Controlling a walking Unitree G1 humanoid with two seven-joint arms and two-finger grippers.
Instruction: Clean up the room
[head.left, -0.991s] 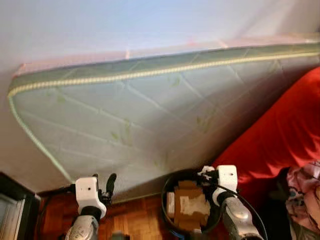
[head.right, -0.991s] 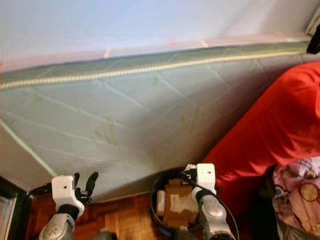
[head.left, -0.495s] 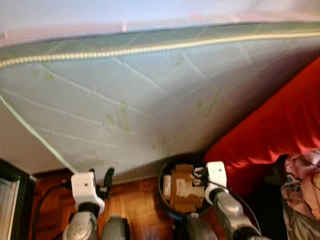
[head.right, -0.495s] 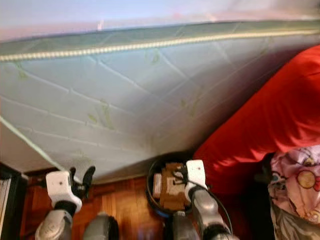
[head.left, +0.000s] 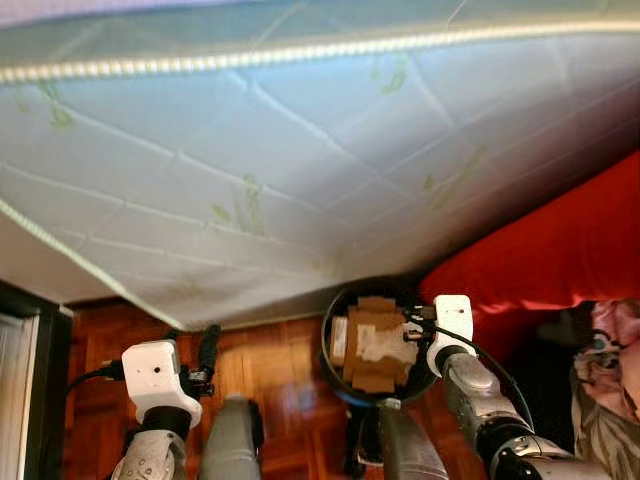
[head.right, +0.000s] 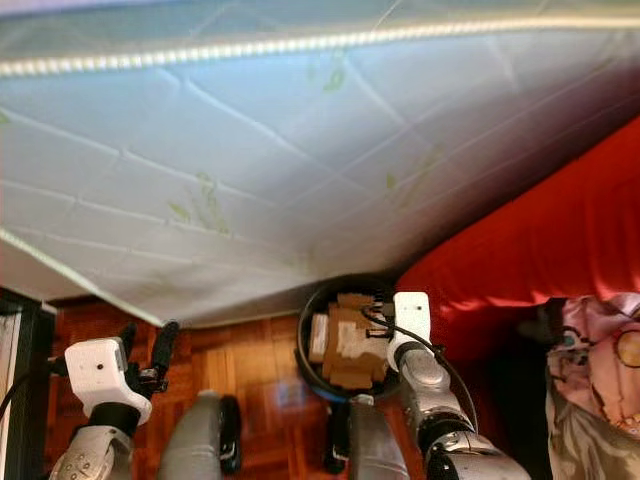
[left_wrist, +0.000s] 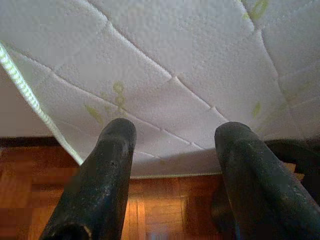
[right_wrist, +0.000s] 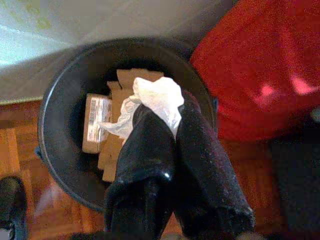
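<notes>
My right gripper (right_wrist: 167, 117) pinches a crumpled white tissue (right_wrist: 156, 100), feather-light and soft, over the round black bin (right_wrist: 60, 100); my left gripper (left_wrist: 172, 135), fingers apart, holds nothing.

bin (head.left: 340, 385) before mattress (head.left: 300, 160), cardboard (head.left: 375, 345) inside

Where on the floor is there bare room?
Bare wood floor lies between the bin and the left gripper, under the mattress edge. Right of the bin it is crowded: red cloth, then patterned fabric.
</notes>
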